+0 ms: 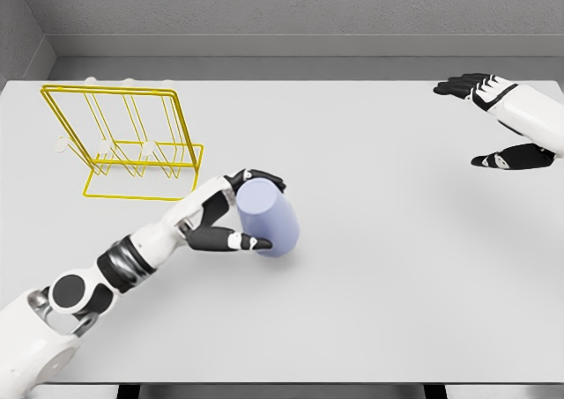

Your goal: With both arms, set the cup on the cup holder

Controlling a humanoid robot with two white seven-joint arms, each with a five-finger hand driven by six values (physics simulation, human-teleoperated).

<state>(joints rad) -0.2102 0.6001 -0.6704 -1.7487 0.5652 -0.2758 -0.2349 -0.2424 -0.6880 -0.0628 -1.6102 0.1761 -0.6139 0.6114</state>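
While left hand point(231, 223) grips cup point(269, 217), yellow cup holder point(123, 139) stands near, unobstructed.

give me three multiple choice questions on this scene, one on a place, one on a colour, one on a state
1. Where does the rack stand on the table?
A. far left
B. far right
C. near edge

2. What colour is the cup?
A. red
B. pale purple
C. green

3. What is the left hand doing?
A. resting flat
B. hanging over the rack
C. gripping the cup

Answers:
1 A, the rack is at the far left.
2 B, the cup is pale purple.
3 C, the fingers wrap the cup; the right hand is spread open at the far right.
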